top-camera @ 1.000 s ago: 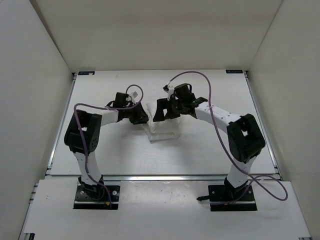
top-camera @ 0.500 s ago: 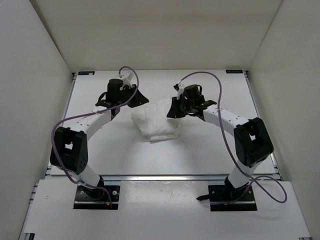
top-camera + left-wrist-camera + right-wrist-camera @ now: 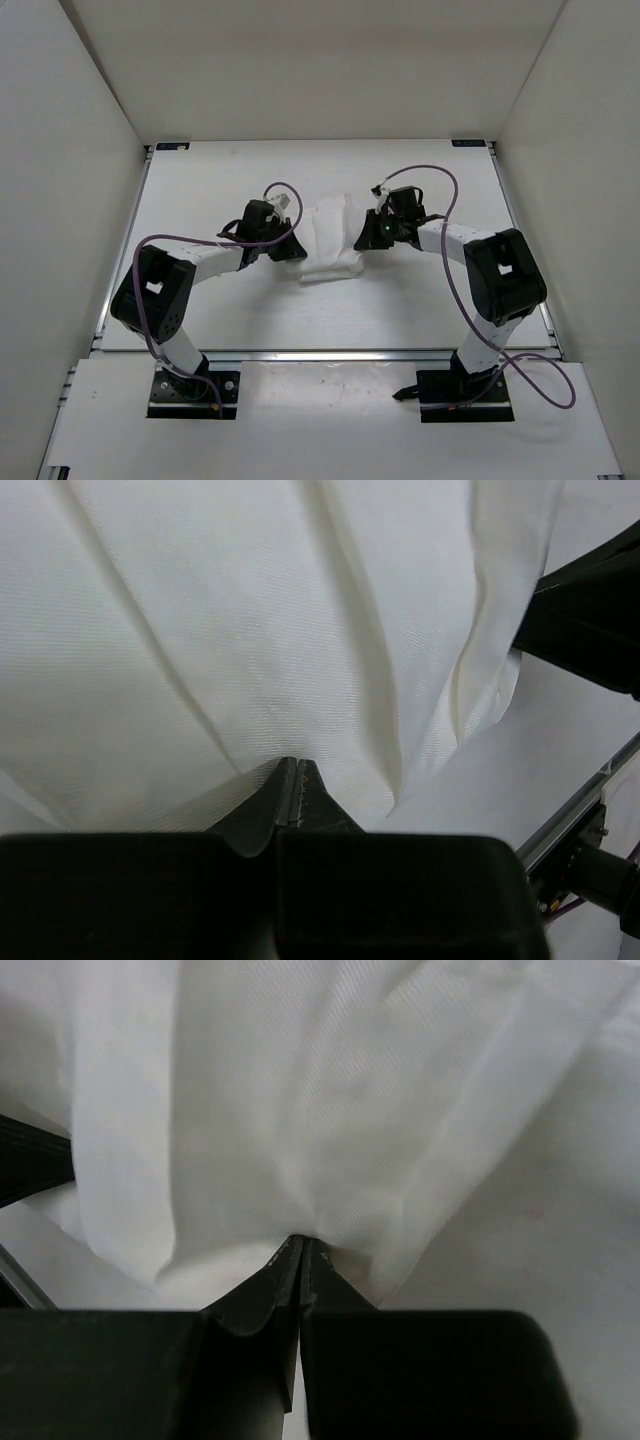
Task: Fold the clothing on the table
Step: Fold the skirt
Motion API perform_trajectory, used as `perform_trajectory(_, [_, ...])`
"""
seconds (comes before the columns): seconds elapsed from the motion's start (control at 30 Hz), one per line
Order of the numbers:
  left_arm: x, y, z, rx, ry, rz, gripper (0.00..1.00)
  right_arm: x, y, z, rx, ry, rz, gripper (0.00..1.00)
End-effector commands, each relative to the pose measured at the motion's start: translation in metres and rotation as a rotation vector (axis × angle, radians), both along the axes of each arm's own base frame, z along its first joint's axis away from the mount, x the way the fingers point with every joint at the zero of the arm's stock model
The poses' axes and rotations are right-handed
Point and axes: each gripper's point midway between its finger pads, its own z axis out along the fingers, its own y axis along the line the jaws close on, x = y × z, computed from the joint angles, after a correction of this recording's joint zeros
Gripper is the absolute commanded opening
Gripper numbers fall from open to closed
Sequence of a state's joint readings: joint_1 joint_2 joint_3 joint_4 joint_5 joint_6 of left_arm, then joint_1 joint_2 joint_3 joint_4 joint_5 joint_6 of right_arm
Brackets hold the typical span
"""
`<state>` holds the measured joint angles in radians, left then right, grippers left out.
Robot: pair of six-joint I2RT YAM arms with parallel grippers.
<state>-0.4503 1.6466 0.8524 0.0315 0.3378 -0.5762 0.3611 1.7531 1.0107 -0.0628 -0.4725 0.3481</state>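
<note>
Clothing [image 3: 328,243]: white, thin, creased lengthwise. Lies gathered into a narrow bunched heap near the middle of the counter [image 3: 200,190], directly between the tips of the two arms and touching both. Left end effector [image 3: 293,250]: set low at the heap's left edge, shut, clamped on a pinch of the clothing. Seen from the left wrist view with fingertips [image 3: 265,805] pressed together and folds fanning out from them; cloth across most of that view, with the black body of the other arm's tip at its far edge, upper right. Right end effector [image 3: 366,238]: set low at the heap's right edge, opposite the left one, likewise shut and clamped on a pinch of the clothing. Seen from the right wrist view with fingertips [image 3: 255,1295] together and creases radiating from them; bare counter to the right of the cloth, a dark shape at the left margin. Both arms bent at the elbow and angled inward toward the heap. Metal rail [image 3: 330,355]: along the counter's near edge, with similar rails down both sides. Purple cable [image 3: 440,190]: looped over the right arm, a matching one over the left. Base plates [image 3: 195,392]: black, at the near edge. White walls [image 3: 90,90]: on three sides.
</note>
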Motion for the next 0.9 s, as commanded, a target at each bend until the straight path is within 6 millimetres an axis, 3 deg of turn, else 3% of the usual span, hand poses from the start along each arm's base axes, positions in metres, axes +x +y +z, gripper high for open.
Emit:
perform_trajectory(0.0, [-0.007, -0.015, -0.002, -0.011, -0.014, -0.042, 0.0, -0.001, 0.002, -0.004, 0.037, 0.011, -0.003, 0.0])
perform_trajectory(0.1, [-0.015, -0.017, -0.02, 0.02, 0.023, -0.069, 0.0, -0.005, 0.004, -0.021, 0.012, 0.063, 0.011, 0.0])
perform_trajectory(0.17, [-0.022, -0.016, -0.028, 0.027, 0.057, -0.079, 0.0, -0.004, 0.004, -0.02, 0.001, 0.069, 0.016, 0.0])
perform_trajectory(0.27, [-0.019, -0.02, -0.018, 0.031, 0.035, -0.099, 0.0, -0.003, 0.002, -0.01, 0.022, 0.06, 0.008, 0.0])
perform_trajectory(0.33, [-0.008, -0.023, 0.004, 0.019, -0.024, -0.097, 0.03, 0.0, 0.0, 0.005, 0.051, 0.035, 0.002, 0.03])
perform_trajectory(0.37, [-0.011, -0.02, 0.007, 0.033, -0.013, -0.107, 0.07, 0.004, -0.004, 0.017, 0.069, 0.018, -0.012, 0.06])
perform_trajectory(0.4, [-0.009, -0.018, 0.016, 0.046, -0.038, -0.112, 0.19, 0.005, -0.006, 0.033, 0.099, -0.011, -0.002, 0.18])
perform_trajectory(0.43, [-0.003, -0.015, 0.034, 0.036, -0.064, -0.103, 0.36, 0.009, -0.008, 0.052, 0.12, -0.046, -0.005, 0.34])
perform_trajectory(0.47, [0.003, -0.007, 0.04, 0.052, -0.086, -0.079, 0.43, 0.012, -0.013, 0.062, 0.108, -0.079, -0.016, 0.51])
perform_trajectory(0.57, [0.023, 0.026, 0.088, 0.117, -0.2, 0.058, 0.82, 0.01, -0.021, 0.104, 0.048, -0.208, -0.008, 0.8])
perform_trajectory(0.6, [0.024, 0.04, 0.103, 0.148, -0.228, 0.097, 0.95, 0.007, -0.029, 0.121, 0.011, -0.258, -0.029, 0.84])
perform_trajectory(0.73, [0.023, 0.074, 0.131, 0.224, -0.261, 0.165, 0.98, -0.003, -0.054, 0.147, -0.01, -0.331, -0.113, 0.83])
perform_trajectory(0.87, [-0.006, 0.09, 0.128, 0.322, -0.217, 0.149, 0.99, -0.027, -0.093, 0.136, -0.077, -0.315, -0.21, 0.85])
